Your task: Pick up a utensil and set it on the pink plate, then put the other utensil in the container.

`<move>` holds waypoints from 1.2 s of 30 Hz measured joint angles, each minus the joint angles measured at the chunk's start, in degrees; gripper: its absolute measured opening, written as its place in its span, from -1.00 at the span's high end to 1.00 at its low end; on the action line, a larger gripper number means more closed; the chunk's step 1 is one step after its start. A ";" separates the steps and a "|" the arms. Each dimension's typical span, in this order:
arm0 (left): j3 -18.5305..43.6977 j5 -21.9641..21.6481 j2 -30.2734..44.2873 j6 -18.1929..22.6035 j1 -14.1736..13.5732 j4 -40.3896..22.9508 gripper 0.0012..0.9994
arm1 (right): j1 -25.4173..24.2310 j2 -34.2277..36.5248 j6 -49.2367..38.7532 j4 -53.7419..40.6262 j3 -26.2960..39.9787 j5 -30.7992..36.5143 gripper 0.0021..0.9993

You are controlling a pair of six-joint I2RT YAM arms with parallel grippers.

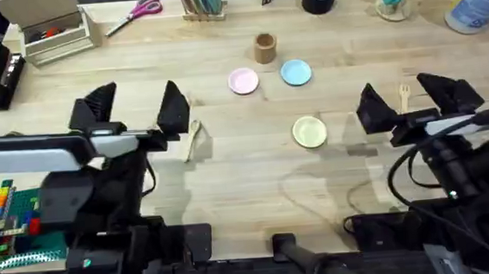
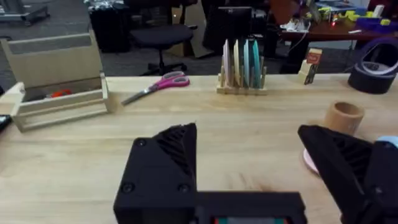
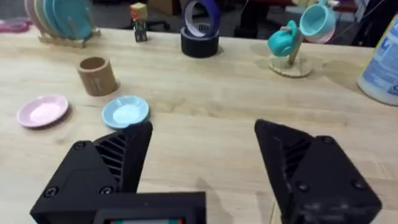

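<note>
A black office chair [image 2: 158, 38] stands on grey floor behind the table [image 2: 74, 155].

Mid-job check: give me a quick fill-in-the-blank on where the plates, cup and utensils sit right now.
1. In the overhead view, the container stands on the table just beyond the pink plate and the ____ plate.
2. The pink plate holds ____ so far.
3. The fork lies beside the ____ gripper.
4. The utensil lies near the left gripper, whose fingers are ____.

Missing words: blue; nothing; right; open
</note>
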 joint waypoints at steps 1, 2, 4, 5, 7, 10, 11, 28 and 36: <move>1.12 0.00 -0.01 0.00 0.00 -0.78 -0.99 | 0.00 0.02 -0.02 -1.01 0.81 -0.08 -0.99; 2.35 0.00 0.00 0.00 0.00 -1.99 -0.99 | 0.00 0.00 -0.12 -2.20 1.91 -0.19 -0.99; 5.05 0.00 0.00 -0.01 0.00 -4.82 -0.99 | 0.00 0.00 -0.26 -4.90 4.47 -0.41 -0.99; 6.50 0.00 0.00 0.00 0.00 -6.37 -0.99 | 0.00 0.00 -0.38 -6.02 5.76 -0.49 -0.99; 9.40 0.00 0.00 0.00 0.00 -9.78 -0.99 | 0.00 0.02 -0.42 -8.96 8.92 -0.66 -0.99; 14.31 0.00 0.02 0.03 0.00 -15.38 -0.99 | 0.00 0.10 -0.44 -15.07 14.40 -0.85 -0.99; 16.04 -0.01 0.08 0.04 0.00 -17.26 -0.99 | 0.00 0.41 -0.49 -17.27 16.29 -0.87 -0.99; 55.17 1.38 24.22 0.17 0.00 -53.31 -0.99 | 0.00 28.72 -0.66 -56.95 57.62 -3.93 -0.99; 71.09 1.70 39.94 0.19 0.00 -68.17 -0.99 | 0.00 42.22 -1.30 -64.40 69.75 -4.06 -0.99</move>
